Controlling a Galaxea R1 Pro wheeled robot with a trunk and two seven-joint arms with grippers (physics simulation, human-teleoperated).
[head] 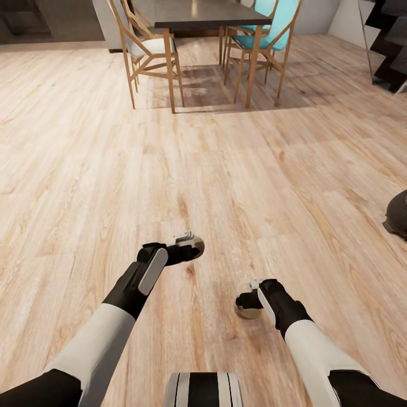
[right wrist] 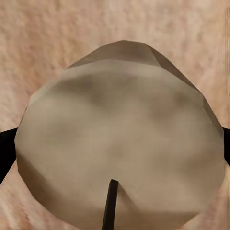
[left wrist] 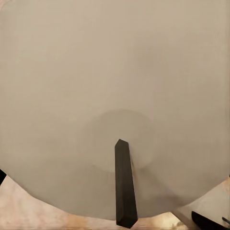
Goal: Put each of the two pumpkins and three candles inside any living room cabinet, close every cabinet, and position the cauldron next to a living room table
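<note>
- Left gripper (head: pixel 189 244): closed around a beige candle (head: pixel 195 247), held out over the wooden floor (head: pixel 237 169); left wrist view shows the candle top (left wrist: pixel 115 96) close up, dark wick (left wrist: pixel 124 187) visible.
- Right gripper (head: pixel 249 298): clamped on a second candle (head: pixel 247 310); right wrist view shows its tan top (right wrist: pixel 120 139) and wick (right wrist: pixel 110 203), black fingers (right wrist: pixel 5 151) at both sides.
- Ahead: tall dining table (head: pixel 203 14) with wooden chairs (head: pixel 144 48).
- Right edge: dark rounded object (head: pixel 397 215) on the floor, partly cut off; cannot identify.
</note>
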